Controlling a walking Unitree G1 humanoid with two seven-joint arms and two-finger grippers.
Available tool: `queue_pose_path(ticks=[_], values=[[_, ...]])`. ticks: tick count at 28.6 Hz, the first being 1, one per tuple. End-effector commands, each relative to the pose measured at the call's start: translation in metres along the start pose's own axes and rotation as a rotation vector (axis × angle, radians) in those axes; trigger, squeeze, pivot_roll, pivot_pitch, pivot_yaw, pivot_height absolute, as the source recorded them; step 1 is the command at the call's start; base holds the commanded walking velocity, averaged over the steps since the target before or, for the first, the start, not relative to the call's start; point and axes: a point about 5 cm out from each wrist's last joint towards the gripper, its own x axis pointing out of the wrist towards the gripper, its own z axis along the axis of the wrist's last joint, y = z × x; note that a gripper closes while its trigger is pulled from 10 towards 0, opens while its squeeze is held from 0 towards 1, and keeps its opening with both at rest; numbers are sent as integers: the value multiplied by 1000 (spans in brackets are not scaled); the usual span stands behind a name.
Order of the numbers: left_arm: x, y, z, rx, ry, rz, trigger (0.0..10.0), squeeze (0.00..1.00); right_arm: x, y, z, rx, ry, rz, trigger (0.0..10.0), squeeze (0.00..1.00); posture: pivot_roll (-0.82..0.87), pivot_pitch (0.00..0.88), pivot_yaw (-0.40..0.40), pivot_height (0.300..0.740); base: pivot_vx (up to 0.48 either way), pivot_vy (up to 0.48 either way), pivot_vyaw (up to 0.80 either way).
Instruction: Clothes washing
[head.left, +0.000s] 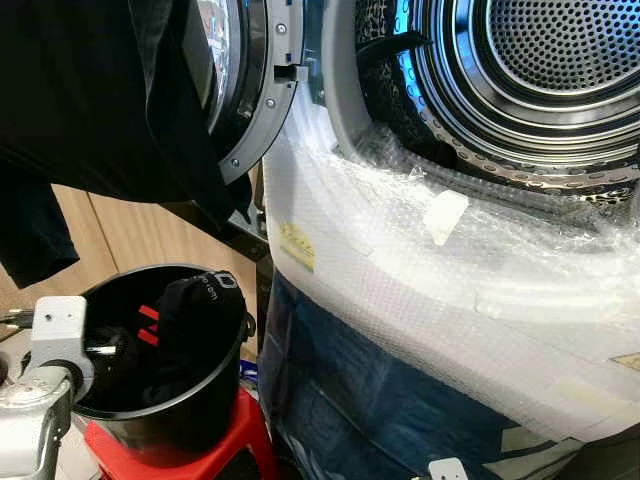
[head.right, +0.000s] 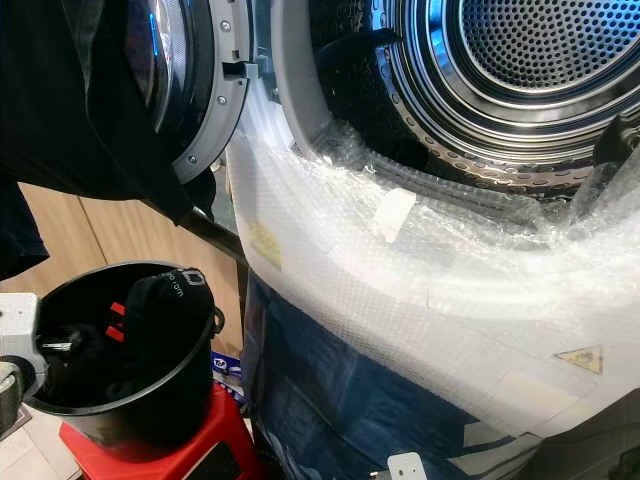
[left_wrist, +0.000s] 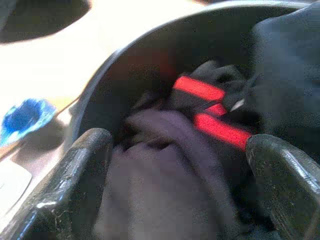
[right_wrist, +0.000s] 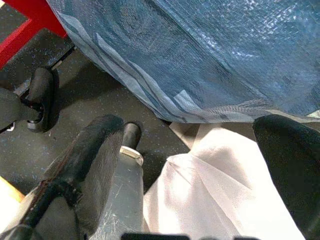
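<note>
I have the left tool (left_wrist: 175, 165) spread wide, empty, over dark clothes with red stripes (head.left: 150, 325) in the round black plastic bucket (head.left: 215, 400) at 7 o'clock; the steel washer drum (head.left: 540, 60) at 1 o'clock looks unloaded, right tool (right_wrist: 195, 165) idle, open

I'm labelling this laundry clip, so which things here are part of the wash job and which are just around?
Job: washer drum, open washer door, black bucket of dark clothes, left tool open over them.

Around: red stool, bubble wrap, blue tarp, wooden cabinet.
</note>
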Motion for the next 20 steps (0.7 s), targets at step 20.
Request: queue_pose_path(ticks=[20], values=[[3, -5, 9, 39, -42, -27, 10000, 0, 0, -4, -4, 5, 20, -11, 10000, 0, 277, 39, -77, 740, 0, 0, 0]])
